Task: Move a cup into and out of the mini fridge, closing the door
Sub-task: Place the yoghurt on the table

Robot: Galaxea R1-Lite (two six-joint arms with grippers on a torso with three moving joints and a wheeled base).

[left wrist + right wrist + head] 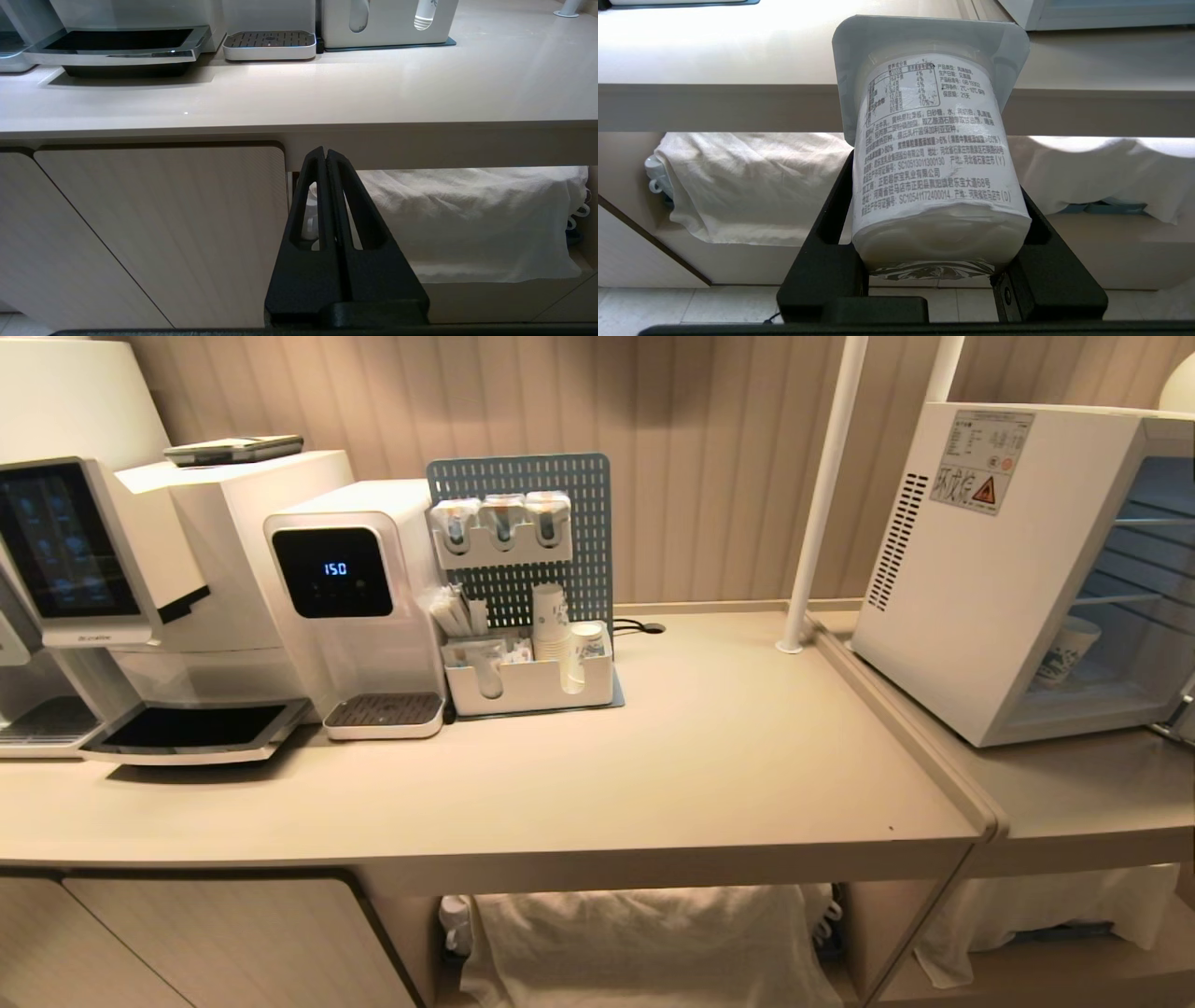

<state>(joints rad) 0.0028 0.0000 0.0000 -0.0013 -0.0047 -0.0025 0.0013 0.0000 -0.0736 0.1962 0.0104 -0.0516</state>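
One right gripper (941,205), below the counter's front edge, black fingers clamped on either side of one white cup (936,154) with a printed label, its wide rim pointing away toward the counter. One left gripper (325,156), also below the counter edge, fingers pressed together with nothing between them, in front of one pale cabinet door (159,233). White cloth (644,943) lay bundled on the shelf under the counter.

One beige counter (709,765), bare across its middle. At its rear left: one coffee machine (112,579) with a dark screen, one water dispenser (359,607) with a lit display, and one blue pegboard rack (560,523) holding three capsules in a row, with one white tray (527,686) at its foot carrying one stack of paper cups (551,621).

At the right, on a lower counter section: one mini fridge (990,579), white, its front standing open; one blue-printed paper cup (1069,653) stood on its floor. One white pole (822,495) rose beside it.
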